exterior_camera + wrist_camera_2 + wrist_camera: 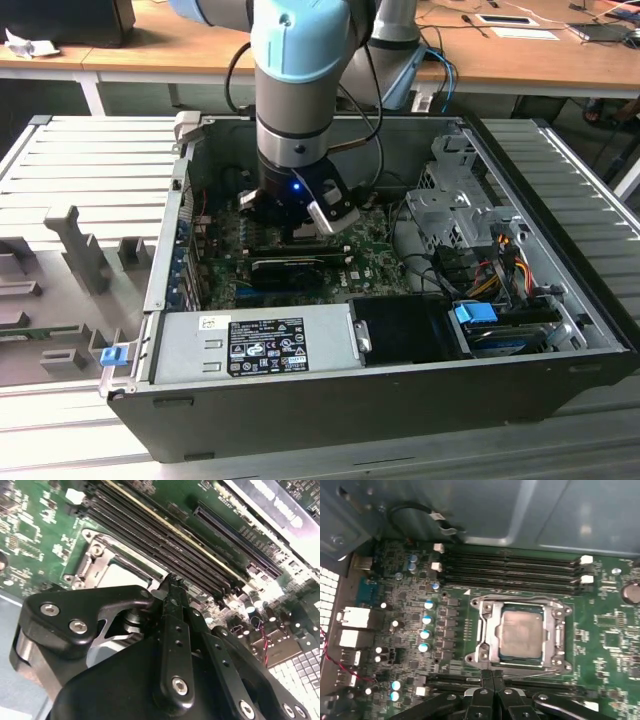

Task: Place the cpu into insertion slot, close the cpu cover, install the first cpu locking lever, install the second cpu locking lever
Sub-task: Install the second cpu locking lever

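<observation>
My arm reached down into the open computer case (560, 330), which lay on its side on a ribbed grey table (90, 160). Going from the exterior view's left to its right inside the case, there was the grey power supply (250, 345) along the near wall, then my claw (290, 215) low over the green motherboard (370, 250) beside a long black graphics card (295, 268), then the silver drive cage (455, 205) and a bundle of coloured cables (500, 255).

In the first wrist view the cpu (521, 634) lay flat in the insertion slot (487, 611), its dull grey top showing through the square cut-out of the cpu cover (492, 635), which lay down over the socket around the chip. Four long black memory slots (510, 567) ran just past the socket. My claw (492, 676) was pressed together, fingertips meeting and pinching nothing, at the socket's near edge. In the second wrist view my fingers (173, 592) stood closed next to the socket frame.
</observation>
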Robot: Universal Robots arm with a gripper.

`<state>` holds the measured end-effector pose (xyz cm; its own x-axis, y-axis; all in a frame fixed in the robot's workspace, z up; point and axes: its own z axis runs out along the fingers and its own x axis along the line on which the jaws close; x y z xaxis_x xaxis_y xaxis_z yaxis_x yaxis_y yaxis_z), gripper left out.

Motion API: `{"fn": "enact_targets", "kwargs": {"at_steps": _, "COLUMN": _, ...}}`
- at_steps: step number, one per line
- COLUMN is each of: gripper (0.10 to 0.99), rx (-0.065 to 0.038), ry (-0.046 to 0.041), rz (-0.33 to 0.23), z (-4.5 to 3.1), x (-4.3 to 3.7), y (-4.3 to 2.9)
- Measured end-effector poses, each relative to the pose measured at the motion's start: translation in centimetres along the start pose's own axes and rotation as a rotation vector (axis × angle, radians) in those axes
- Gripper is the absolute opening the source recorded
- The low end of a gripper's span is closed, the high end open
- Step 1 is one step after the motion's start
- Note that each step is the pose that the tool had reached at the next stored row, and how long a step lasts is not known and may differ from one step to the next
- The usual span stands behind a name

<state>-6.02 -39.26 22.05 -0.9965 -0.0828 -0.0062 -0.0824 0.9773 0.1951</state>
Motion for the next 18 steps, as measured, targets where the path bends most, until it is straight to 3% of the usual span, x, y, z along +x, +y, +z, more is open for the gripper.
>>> {"fn": "enact_targets", "kwargs": {"at_steps": 3, "gripper": 0.106, "rx": -0.004, "ry": -0.0002, "rz": 0.0, "z": 0.61, "x": 0.1, "y": -0.13}}
{"fn": "enact_targets", "kwargs": {"at_steps": 8, "gripper": 0.106, "rx": -0.033, "ry": -0.0027, "rz": -0.001, "z": 0.73, "x": 0.38, "y": -0.46}}
{"fn": "enact_targets", "kwargs": {"at_steps": 9, "gripper": 0.106, "rx": -0.056, "ry": -0.0046, "rz": -0.001, "z": 0.66, "x": 0.56, "y": -0.83}}
{"fn": "enact_targets", "kwargs": {"at_steps": 10, "gripper": 0.106, "rx": -0.068, "ry": -0.0057, "rz": -0.001, "z": 0.63, "x": 0.74, "y": -1.02}}
{"fn": "enact_targets", "kwargs": {"at_steps": 13, "gripper": 0.106, "rx": -0.084, "ry": -0.0069, "rz": -0.001, "z": 0.54, "x": 0.99, "y": -1.53}}
{"fn": "enact_targets", "kwargs": {"at_steps": 16, "gripper": 0.106, "rx": -0.106, "ry": -0.0088, "rz": -0.001, "z": 0.49, "x": 1.18, "y": -1.94}}
{"fn": "enact_targets", "kwargs": {"at_steps": 18, "gripper": 0.106, "rx": -0.111, "ry": -0.0092, "rz": -0.001, "z": 0.58, "x": 1.23, "y": -2.0}}
